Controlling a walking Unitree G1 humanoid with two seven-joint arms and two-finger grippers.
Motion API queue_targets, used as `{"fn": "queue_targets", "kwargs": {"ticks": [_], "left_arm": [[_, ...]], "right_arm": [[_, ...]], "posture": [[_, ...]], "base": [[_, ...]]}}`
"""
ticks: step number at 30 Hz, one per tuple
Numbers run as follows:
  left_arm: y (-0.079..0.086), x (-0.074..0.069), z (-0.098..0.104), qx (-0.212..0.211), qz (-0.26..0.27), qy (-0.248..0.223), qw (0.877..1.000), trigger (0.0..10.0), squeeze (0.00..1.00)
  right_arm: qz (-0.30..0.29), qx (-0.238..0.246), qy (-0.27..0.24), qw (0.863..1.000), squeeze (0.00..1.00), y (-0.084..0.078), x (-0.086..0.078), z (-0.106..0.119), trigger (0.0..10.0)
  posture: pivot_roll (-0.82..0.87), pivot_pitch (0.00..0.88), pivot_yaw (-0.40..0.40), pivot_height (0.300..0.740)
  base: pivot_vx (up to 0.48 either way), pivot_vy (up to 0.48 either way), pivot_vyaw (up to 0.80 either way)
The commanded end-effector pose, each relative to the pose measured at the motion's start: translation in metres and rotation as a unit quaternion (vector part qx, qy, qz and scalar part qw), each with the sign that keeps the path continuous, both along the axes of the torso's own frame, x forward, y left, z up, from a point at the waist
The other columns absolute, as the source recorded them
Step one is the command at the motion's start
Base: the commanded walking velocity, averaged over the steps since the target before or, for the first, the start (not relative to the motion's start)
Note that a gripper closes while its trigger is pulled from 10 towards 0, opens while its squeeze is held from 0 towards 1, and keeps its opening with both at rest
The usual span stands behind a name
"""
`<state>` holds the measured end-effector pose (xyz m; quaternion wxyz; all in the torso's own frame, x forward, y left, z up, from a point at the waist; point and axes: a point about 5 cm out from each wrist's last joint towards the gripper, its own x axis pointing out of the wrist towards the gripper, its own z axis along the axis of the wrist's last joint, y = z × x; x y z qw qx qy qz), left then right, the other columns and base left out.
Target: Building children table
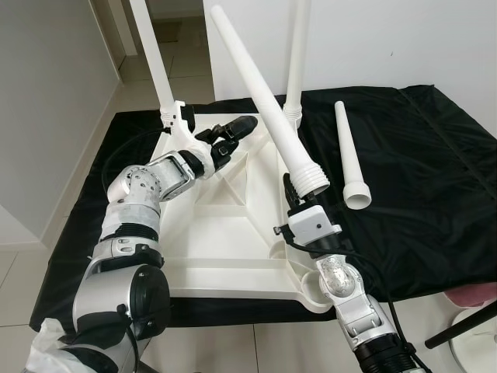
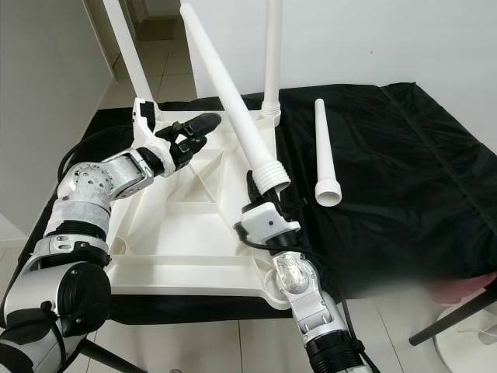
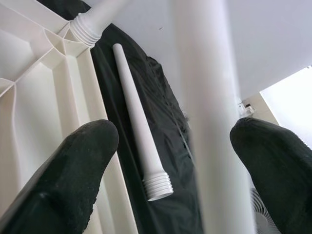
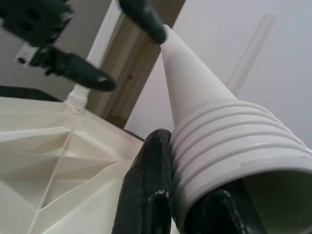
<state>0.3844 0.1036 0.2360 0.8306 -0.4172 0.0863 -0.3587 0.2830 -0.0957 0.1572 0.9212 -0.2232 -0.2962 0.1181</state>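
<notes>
I see a black sheet [image 1: 435, 179] spread over a work table on a pale tiled floor [image 1: 233, 350], with a plain white wall [image 1: 388, 39] behind it and a doorway opening at the far left. On the sheet lies the white plastic table [image 1: 225, 233], upside down, its ribbed underside facing up. Two legs already stand in its far corners: one at the far left corner [image 1: 151, 54] and one at the far right corner [image 1: 297, 54]. A loose leg [image 1: 349, 155] lies on the sheet just beside the table's right edge, threaded end toward me.

My right pincer [image 1: 293, 200] is closed on the threaded end of a third leg [image 1: 260, 93], which tilts up and away over the table's right half, its thin tip toward the far left. My left pincer [image 1: 233, 134] hovers over the far left part of the table with its fingers [image 3: 73, 165] spread wide apart on either side of that tilted leg, not gripping it.

At the near right, a white round base [image 1: 474, 342] and a dark rod sit on the floor. I can read no brand, label or writing anywhere.
</notes>
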Motion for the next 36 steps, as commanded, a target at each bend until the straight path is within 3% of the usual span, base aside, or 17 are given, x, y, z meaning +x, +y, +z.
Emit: {"fn": "queue_targets", "kwargs": {"ticks": [1, 4, 9, 18, 21, 24, 27, 33, 34, 35, 36], "left_arm": [[-0.003, -0.001, 0.004, -0.003, -0.017, -0.009, 1.0, 10.0, 0.0], [-0.007, -0.002, 0.005, -0.002, -0.027, -0.012, 1.0, 10.0, 0.0], [-0.027, -0.007, 0.01, 0.008, -0.077, -0.026, 0.997, 10.0, 0.0], [-0.034, -0.005, 0.012, 0.02, -0.087, -0.028, 0.996, 10.0, 0.0], [-0.031, -0.001, 0.017, 0.019, -0.081, -0.025, 0.996, 10.0, 0.0], [-0.013, 0.014, 0.028, 0.016, -0.037, 0.021, 0.999, 10.0, 0.0], [-0.004, 0.02, 0.033, 0.026, -0.004, 0.025, 0.999, 10.0, 0.0], [0.004, 0.024, 0.033, 0.036, 0.022, 0.032, 0.999, 10.0, 0.0], [0.006, 0.025, 0.033, 0.037, 0.029, 0.035, 0.998, 7.5, 0.0], [0.007, 0.025, 0.032, 0.036, 0.032, 0.036, 0.998, 4.1, 0.0], [0.007, 0.025, 0.032, 0.037, 0.032, 0.035, 0.998, 2.1, 0.0]], "right_arm": [[0.02, 0.0, 0.003, 1.0, 0.0, 0.006, 0.0, 0.001, 10.0], [0.029, -0.006, 0.006, 1.0, 0.0, 0.008, 0.0, -0.001, 10.0], [0.081, -0.04, 0.016, 0.996, 0.0, 0.019, -0.006, -0.007, 10.0], [0.096, -0.066, 0.004, 0.993, 0.0, 0.019, -0.009, -0.007, 10.0], [0.093, -0.076, -0.002, 0.993, 0.0, 0.017, -0.011, -0.007, 10.0], [0.09, -0.097, -0.01, 0.991, 0.0, 0.01, -0.015, -0.009, 10.0], [0.087, -0.101, -0.011, 0.991, 0.0, 0.008, -0.015, -0.01, 10.0], [0.079, -0.107, -0.016, 0.991, 0.0, 0.005, -0.014, -0.009, 10.0], [0.076, -0.107, -0.016, 0.991, 0.0, 0.004, -0.014, -0.009, 10.0], [0.074, -0.106, -0.016, 0.991, 0.0, 0.003, -0.014, -0.009, 10.0], [0.073, -0.106, -0.016, 0.992, 0.0, 0.003, -0.014, -0.009, 10.0]], "posture": [[-0.11, 0.0, 0.071, 0.74], [-0.11, 0.0, 0.069, 0.74], [-0.11, 0.0, 0.067, 0.74], [-0.11, 0.0, 0.071, 0.74], [-0.11, 0.0, 0.07, 0.74], [-0.11, 0.0, 0.078, 0.74], [-0.11, 0.0, 0.079, 0.74], [-0.12, 0.0, 0.083, 0.74], [-0.12, 0.0, 0.086, 0.74], [-0.12, 0.0, 0.086, 0.74], [-0.12, 0.0, 0.086, 0.74]], "base": [[0.0, 0.0, 0.0], [0.0, 0.0, 0.0], [0.0, 0.0, 0.0], [0.0, 0.0, 0.0], [0.0, 0.0, 0.0], [0.0, 0.0, 0.0], [0.0, 0.0, 0.0], [0.0, 0.0, 0.0], [0.0, 0.0, 0.0], [0.0, 0.0, 0.0], [0.0, 0.0, 0.0]]}}
